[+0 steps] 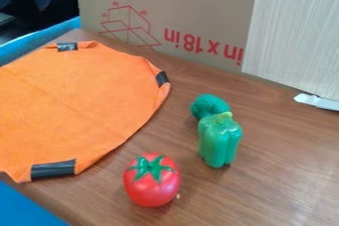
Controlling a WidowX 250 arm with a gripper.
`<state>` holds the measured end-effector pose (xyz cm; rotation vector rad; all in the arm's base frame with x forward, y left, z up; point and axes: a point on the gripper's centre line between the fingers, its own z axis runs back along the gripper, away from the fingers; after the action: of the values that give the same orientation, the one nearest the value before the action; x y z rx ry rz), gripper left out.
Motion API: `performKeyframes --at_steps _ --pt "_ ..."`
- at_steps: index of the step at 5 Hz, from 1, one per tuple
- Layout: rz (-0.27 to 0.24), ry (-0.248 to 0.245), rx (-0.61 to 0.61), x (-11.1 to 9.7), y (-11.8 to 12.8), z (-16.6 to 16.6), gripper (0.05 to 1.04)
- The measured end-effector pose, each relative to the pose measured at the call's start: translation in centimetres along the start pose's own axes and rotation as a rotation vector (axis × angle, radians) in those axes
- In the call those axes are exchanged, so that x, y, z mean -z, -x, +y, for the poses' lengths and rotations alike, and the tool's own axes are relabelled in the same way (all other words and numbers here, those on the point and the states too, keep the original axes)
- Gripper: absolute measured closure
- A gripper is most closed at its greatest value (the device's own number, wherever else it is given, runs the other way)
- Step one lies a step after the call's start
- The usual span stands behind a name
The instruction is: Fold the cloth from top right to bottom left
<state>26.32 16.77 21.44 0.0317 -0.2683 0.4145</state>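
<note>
At the left, the orange cloth (73,101) lies spread and unfolded on the worktop (278,180), its left side running out of view. Its lower end carries a dark patch (53,169), a fair guide for where the fold should land, a little left of it. Another patch (67,46) marks the top edge, near the cardboard box (192,2). The tomato (151,180) sits just off the cloth's lower right edge, so the fold is best carried up and over, away from it. The right-hand patch (162,78) looks the best place to pinch: come down shallow, take only the rim, lift a little, then draw diagonally and lay it down slowly. Whether the hand is apart or together, I cannot tell. Farther right, the upright green pepper (220,141) leaves room for that approach.
</note>
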Motion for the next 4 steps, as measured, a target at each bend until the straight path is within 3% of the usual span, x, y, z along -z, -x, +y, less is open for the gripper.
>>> performKeyframes --at_steps 1,3,4 --pt "0.025 0.007 -0.007 0.8 0.1 0.0 0.083" --pt "0.024 0.053 -0.102 4.7 -1.5 -4.9 0.083" --pt "0.006 0.025 -0.165 7.0 -4.0 -7.1 0.083"
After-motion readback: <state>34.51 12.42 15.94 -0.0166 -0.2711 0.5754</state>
